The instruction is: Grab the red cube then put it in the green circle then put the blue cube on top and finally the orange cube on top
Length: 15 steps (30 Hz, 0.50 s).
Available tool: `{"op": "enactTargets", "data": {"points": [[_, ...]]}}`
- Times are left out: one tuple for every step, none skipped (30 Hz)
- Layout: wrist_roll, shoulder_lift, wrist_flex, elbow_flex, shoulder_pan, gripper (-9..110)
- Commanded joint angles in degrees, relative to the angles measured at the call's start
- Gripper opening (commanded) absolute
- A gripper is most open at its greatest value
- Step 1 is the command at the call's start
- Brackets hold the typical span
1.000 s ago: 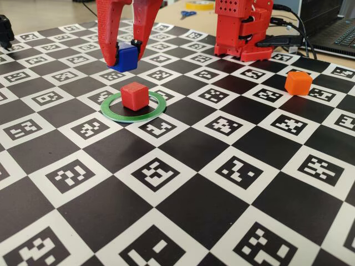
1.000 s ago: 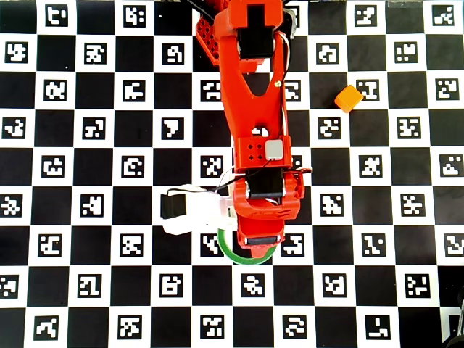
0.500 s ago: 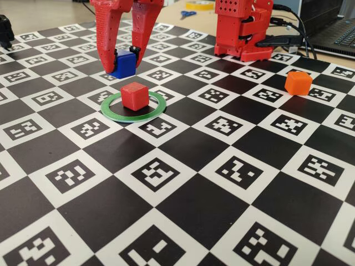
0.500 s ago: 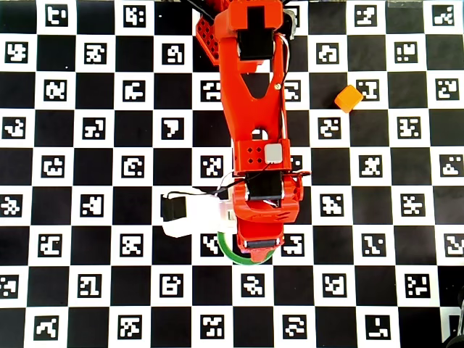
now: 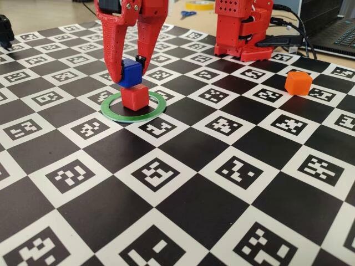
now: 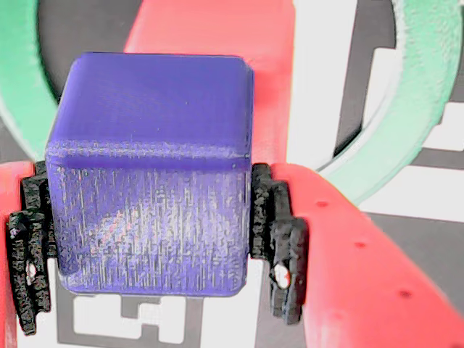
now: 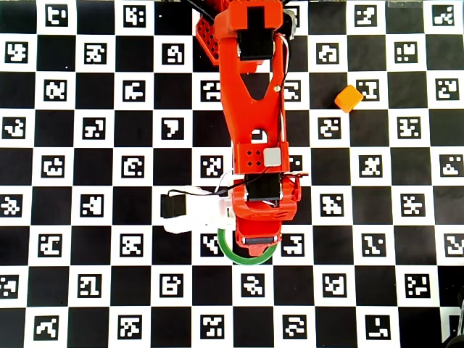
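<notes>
Robotics lab or maker bench: checkerboard marker mat (image 5: 233,166) covers the wooden table (image 5: 39,14), 3D-printed red arm base (image 5: 244,27), laptop (image 5: 333,27), cables (image 5: 291,25), scissors (image 5: 187,14), tape roll (image 5: 201,4) behind.

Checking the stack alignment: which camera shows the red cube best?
The fixed view: the red cube sits in the green circle under the blue cube. The wrist view shows only a red sliver; overhead, the arm hides it.

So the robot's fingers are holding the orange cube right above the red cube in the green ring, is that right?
Not quite: the cube held over the red cube in the green ring is the blue cube, as the fixed view shows. The orange cube sits alone on the board, off to the right.
</notes>
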Motion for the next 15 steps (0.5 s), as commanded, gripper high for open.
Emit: {"op": "enactTargets", "data": {"points": [[0.26,2.81,-0.79,-0.35,-0.26,2],[0.35,2.81,-0.88,-0.26,-0.35,2],[0.35,2.9,-0.88,-0.18,-0.44,2],[0.44,2.9,-0.88,-0.09,-0.53,2],[0.53,2.9,-0.88,0.0,-0.62,2],[0.53,2.9,-0.97,0.0,-0.7,2],[0.62,2.99,-0.97,0.09,-0.79,2],[0.7,2.99,-0.97,0.18,-0.88,2],[0.7,2.99,-0.97,0.35,-1.05,2],[0.79,2.99,-1.05,0.44,-1.14,2],[0.88,2.99,-1.05,0.53,-1.32,2],[1.05,2.99,-1.05,0.62,-1.41,2],[1.05,2.99,-1.05,0.62,-1.49,2],[1.14,2.99,-1.05,0.62,-1.67,2],[1.14,2.99,-1.05,0.62,-1.67,2]]}}
